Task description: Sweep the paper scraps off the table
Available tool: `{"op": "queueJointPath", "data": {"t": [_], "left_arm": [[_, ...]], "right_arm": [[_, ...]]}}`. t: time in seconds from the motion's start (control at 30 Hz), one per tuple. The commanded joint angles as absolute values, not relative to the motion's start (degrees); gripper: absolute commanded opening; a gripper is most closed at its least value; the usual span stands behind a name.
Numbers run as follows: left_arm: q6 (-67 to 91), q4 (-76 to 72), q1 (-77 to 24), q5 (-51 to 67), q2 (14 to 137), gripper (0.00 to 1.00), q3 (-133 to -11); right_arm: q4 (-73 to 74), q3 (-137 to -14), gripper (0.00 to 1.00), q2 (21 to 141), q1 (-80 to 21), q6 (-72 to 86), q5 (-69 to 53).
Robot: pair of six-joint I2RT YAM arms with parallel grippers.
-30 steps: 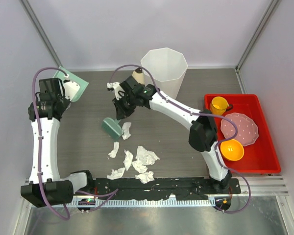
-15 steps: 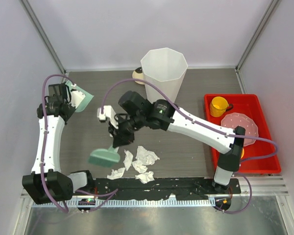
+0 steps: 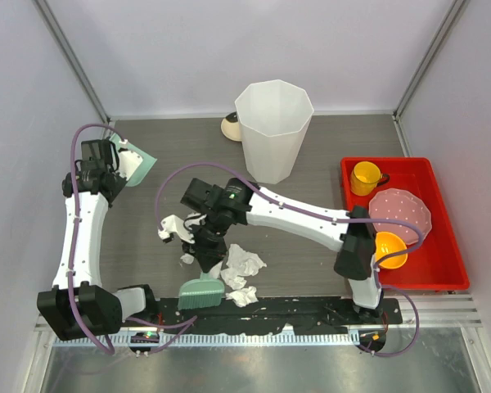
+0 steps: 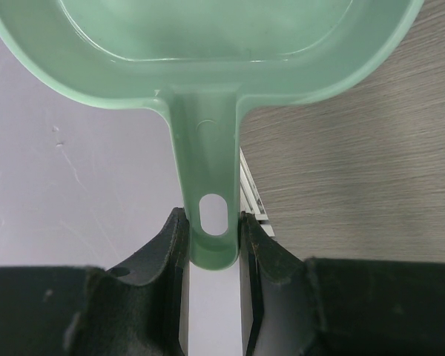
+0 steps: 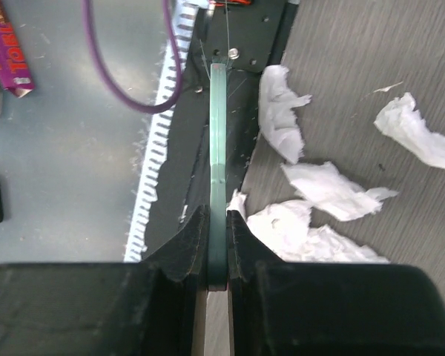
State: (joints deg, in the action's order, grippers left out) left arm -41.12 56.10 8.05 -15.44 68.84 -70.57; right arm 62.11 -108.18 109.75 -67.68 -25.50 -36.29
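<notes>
Several crumpled white paper scraps (image 3: 244,262) lie on the dark wood-grain table (image 3: 311,205) near its front edge, and one more scrap (image 3: 173,228) lies further left. My right gripper (image 3: 209,264) reaches across to them, shut on a flat green brush (image 3: 201,293) whose head is down by the front edge. In the right wrist view the brush (image 5: 218,148) shows edge-on between the fingers (image 5: 193,237), with scraps (image 5: 326,189) just to its right. My left gripper (image 3: 113,160) is at the back left, shut on the handle (image 4: 211,215) of the green dustpan (image 3: 137,164).
A tall white faceted bin (image 3: 273,123) stands at the back centre with a small beige thing (image 3: 229,125) behind it. The red tray (image 3: 446,266) at right holds a yellow cup (image 3: 366,176), pink plate (image 3: 401,214) and orange bowl (image 3: 390,248). A black base plate (image 3: 311,311) lines the front edge.
My right arm has swung the brush from mid-table toward the front edge, and the scraps near it have shifted. The left arm with the dustpan moved slightly at first, then stayed still.
</notes>
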Motion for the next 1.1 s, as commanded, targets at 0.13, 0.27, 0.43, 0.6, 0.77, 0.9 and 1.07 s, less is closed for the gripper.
{"op": "queueJointPath", "data": {"t": [0.13,0.27,0.43,0.6,0.77,0.9,1.07], "left_arm": [[-41.6,55.3,8.5,-14.7,67.4,0.00,-71.5],[-41.2,55.0,8.4,-14.6,67.4,0.00,-71.4],[-41.4,55.0,8.5,-14.6,67.5,0.00,-71.3],[-41.4,54.6,8.4,-14.5,67.7,0.00,-70.7],[-41.1,54.1,8.4,-14.0,68.1,0.00,-70.5],[-41.1,54.0,8.5,-13.8,68.5,0.00,-70.6],[-41.2,53.8,8.5,-13.9,69.0,0.00,-71.1]], "right_arm": [[64.1,-120.0,0.01,117.9,-64.7,-25.5,-28.4],[61.1,-123.0,0.01,119.3,-63.7,-23.0,-18.9],[60.3,-126.7,0.01,119.6,-62.3,-20.6,-11.3],[60.7,-122.6,0.01,110.9,-62.5,-24.5,-22.6],[60.2,-111.6,0.01,97.2,-62.8,-27.9,-31.2],[63.2,-102.8,0.01,89.6,-62.8,-30.5,-34.4],[69.0,-94.1,0.01,87.4,-63.0,-33.8,-41.7]]}}
